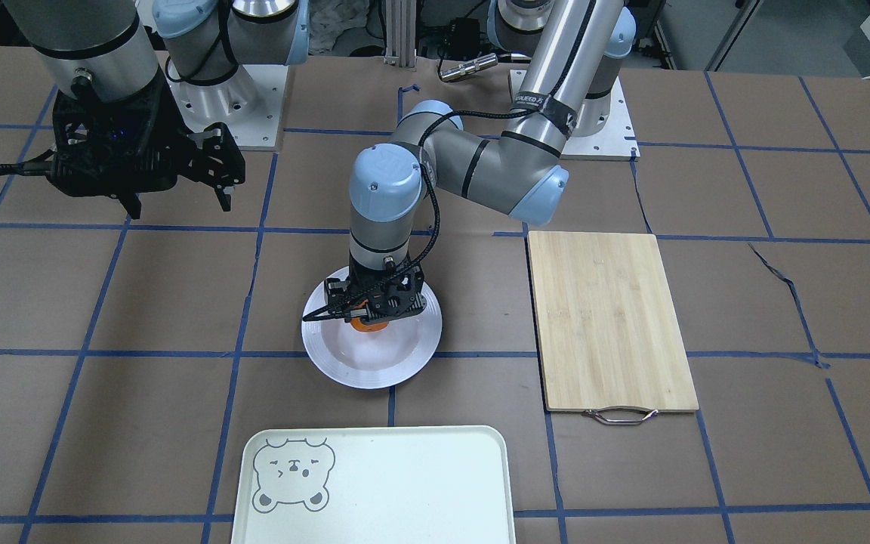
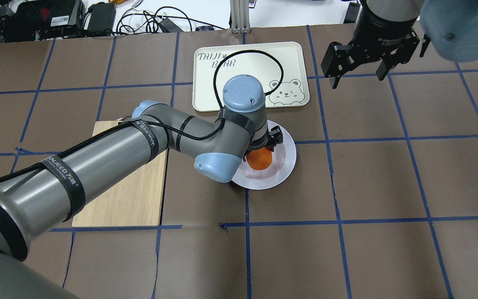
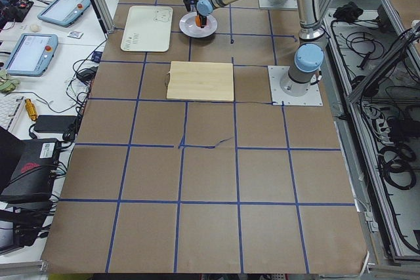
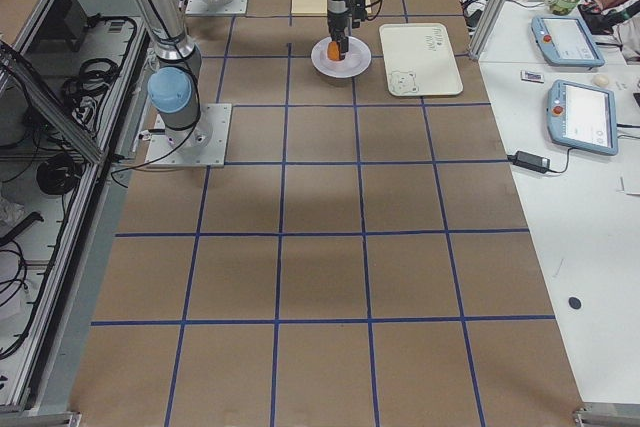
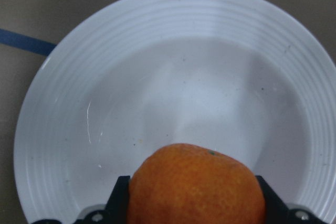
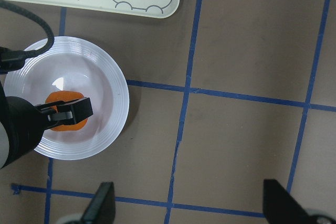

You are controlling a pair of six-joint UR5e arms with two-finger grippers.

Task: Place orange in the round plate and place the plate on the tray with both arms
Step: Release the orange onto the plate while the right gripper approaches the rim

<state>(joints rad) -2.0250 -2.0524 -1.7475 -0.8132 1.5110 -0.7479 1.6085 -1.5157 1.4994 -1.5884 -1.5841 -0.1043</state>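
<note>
The orange (image 5: 197,187) sits between the fingers of my left gripper (image 1: 369,321), which is opening around it low over the sunken centre of the round plate (image 1: 405,363). I cannot tell whether the orange touches the plate. The white plate rests on the brown table between the tray (image 1: 405,483) and the robot base. The cream tray with its bear drawing lies just beyond the plate. My right gripper (image 6: 191,208) hangs open and empty, high above the table, to the right of the plate (image 6: 113,93) in the right wrist view.
A wooden cutting board (image 1: 609,317) with a metal handle lies on the left arm's side of the plate, partly under that arm (image 2: 110,162) in the overhead view. Blue tape lines grid the table. Tablets and cables sit on the white bench past the tray (image 4: 420,57).
</note>
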